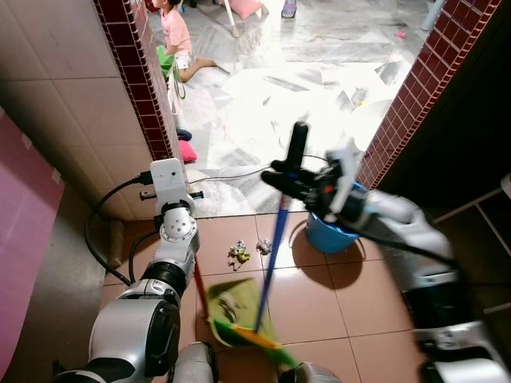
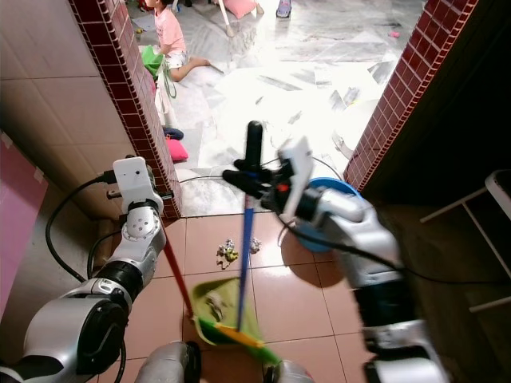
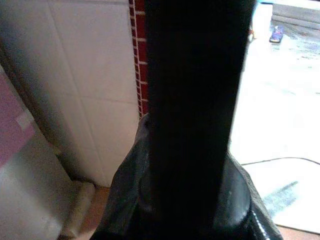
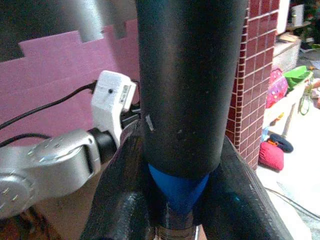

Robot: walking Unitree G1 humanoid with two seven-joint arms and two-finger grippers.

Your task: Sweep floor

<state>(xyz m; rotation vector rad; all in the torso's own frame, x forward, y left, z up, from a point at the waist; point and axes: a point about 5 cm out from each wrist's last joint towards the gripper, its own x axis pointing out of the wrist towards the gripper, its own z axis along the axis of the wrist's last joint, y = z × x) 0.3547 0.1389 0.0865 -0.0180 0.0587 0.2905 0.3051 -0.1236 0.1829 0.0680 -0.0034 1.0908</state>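
At frame centre the right gripper [image 1: 289, 177] is clamped on the broom [image 1: 271, 255] handle, bristles resting in the green dustpan [image 1: 239, 315] that the left gripper [image 1: 192, 267] grips by its red handle, angled to receive the debris [image 1: 239, 253] just beyond.

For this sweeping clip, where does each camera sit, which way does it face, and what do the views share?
Left eye, head: looks down at floor; both arms, right gripper on broom, dustpan.
Right eye, head: same scene; left gripper on the dustpan's red handle.
Left wrist: along a black handle, toward tiled wall.
Right wrist: along broom grip toward left arm.
Shared: brick pillar.
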